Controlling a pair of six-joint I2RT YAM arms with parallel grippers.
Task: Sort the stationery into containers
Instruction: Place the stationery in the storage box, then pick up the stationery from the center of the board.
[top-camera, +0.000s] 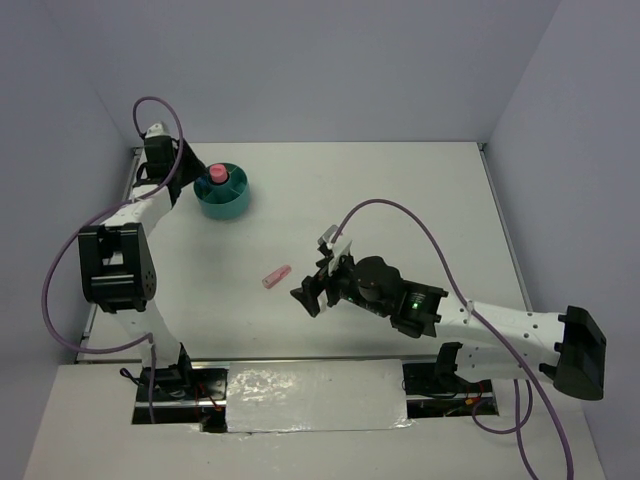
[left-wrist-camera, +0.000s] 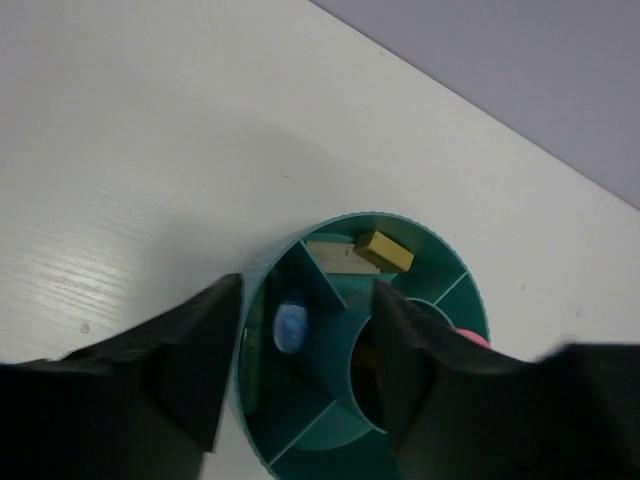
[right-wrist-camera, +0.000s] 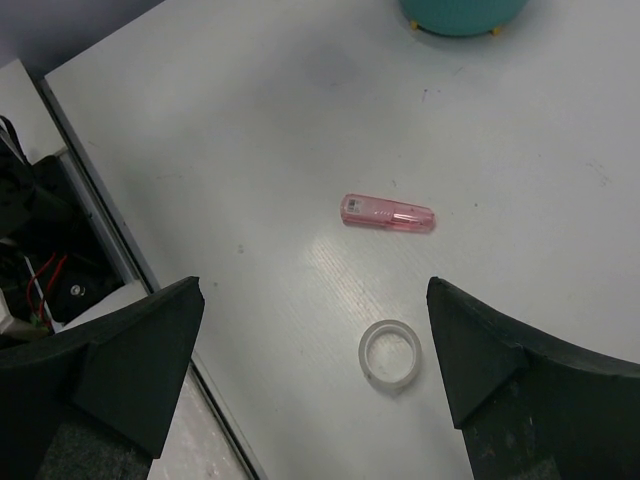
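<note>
White counter (top-camera: 400, 200), grey walls. Left gripper (left-wrist-camera: 305, 350) hung released over the teal organiser (left-wrist-camera: 440, 262), light-blue stick (left-wrist-camera: 291, 322) in its outer compartment. Pink stick (right-wrist-camera: 388, 214) and tape ring (right-wrist-camera: 389, 354) lay well apart from the organiser. Right gripper (right-wrist-camera: 315, 300) was spread wide, empty.

The desk (right-wrist-camera: 250, 120) is white and matt, finely grained, with a soft sheen. The pink stubby stick (right-wrist-camera: 388, 214) looks like translucent glossy plastic. At its 6 o'clock the tape ring (right-wrist-camera: 389, 354) is clear and shiny. The teal organiser (left-wrist-camera: 445, 262) is smooth plastic, finely ribbed outside.
</note>
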